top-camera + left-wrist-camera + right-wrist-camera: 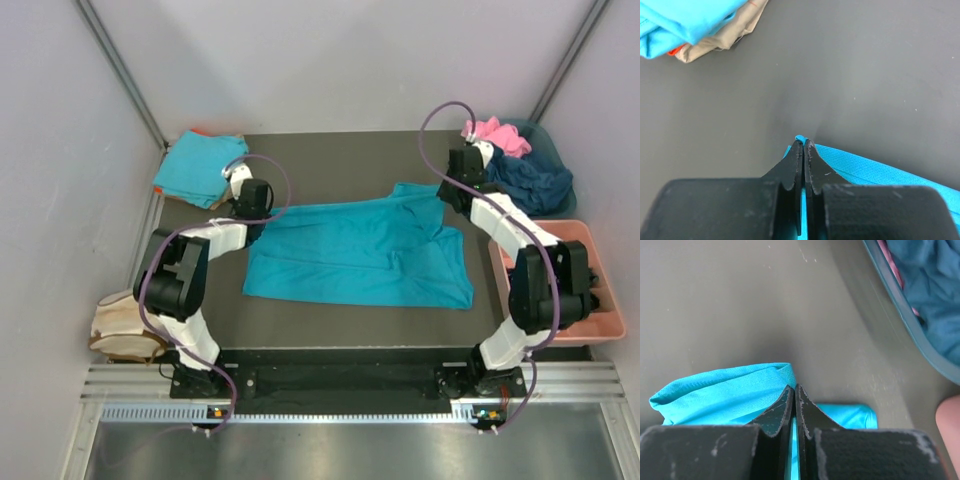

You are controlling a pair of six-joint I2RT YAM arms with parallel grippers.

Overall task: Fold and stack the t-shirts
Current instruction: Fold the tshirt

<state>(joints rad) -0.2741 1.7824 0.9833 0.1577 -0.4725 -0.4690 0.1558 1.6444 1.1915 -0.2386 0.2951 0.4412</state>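
Note:
A turquoise t-shirt (355, 250) lies spread across the middle of the dark table. My left gripper (262, 208) is shut on the shirt's far left corner; the cloth (875, 170) shows between the pinched fingers in the left wrist view. My right gripper (447, 197) is shut on the shirt's far right corner, with the cloth (725, 392) bunched around the fingers. A folded turquoise shirt (200, 167) lies on a small stack at the far left corner, also seen in the left wrist view (690, 20).
A teal bin (535, 165) at the far right holds dark blue and pink garments. A pink tray (570, 285) stands along the right edge. A beige cloth bundle (125, 328) lies off the table at the left. Grey walls enclose the table.

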